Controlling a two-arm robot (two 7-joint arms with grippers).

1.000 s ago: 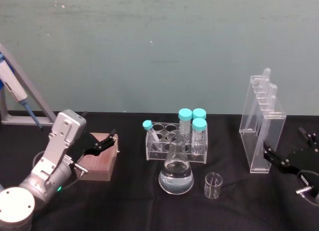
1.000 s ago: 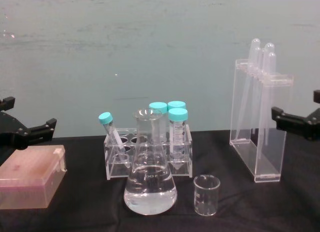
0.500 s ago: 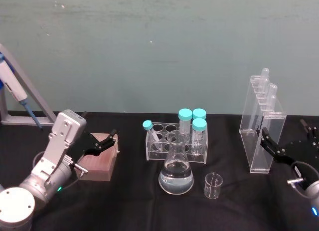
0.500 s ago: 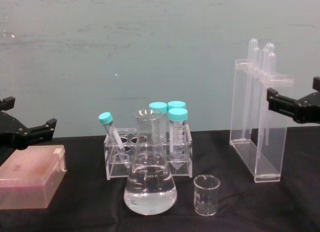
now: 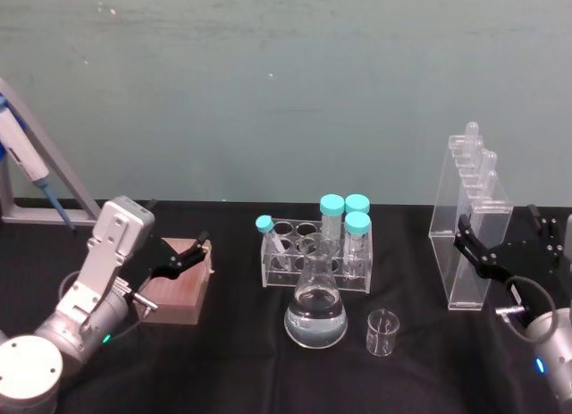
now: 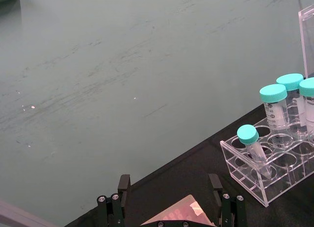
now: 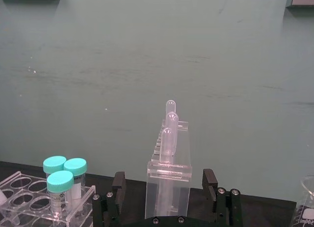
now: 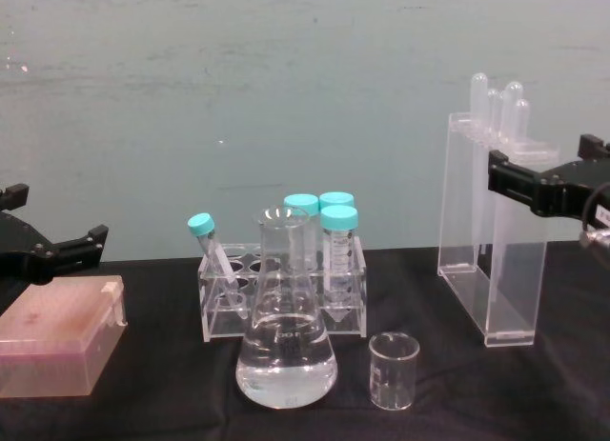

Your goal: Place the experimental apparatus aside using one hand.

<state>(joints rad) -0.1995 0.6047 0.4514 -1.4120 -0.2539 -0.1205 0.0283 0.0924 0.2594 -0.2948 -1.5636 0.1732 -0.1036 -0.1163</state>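
Currently your right pincer (image 7: 164, 180) hovers released, fingers spread, at the acrylic stand (image 5: 483, 199); your left pincer (image 5: 185, 256) rests spread by the pink box (image 5: 179, 293).

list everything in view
acrylic stand: one, clear, holding long tubes, right side
conical flask: one, clear with clear liquid, front centre
beaker: one, clear, right of the flask
tube rack: one, clear, behind the flask
capped tubes: four, teal caps, in the rack, one leaning
box: one, pinkish, left side
pipette: one, white and blue, far left
left gripper: one, black, open, over the box
right gripper: one, black, open, at the acrylic stand
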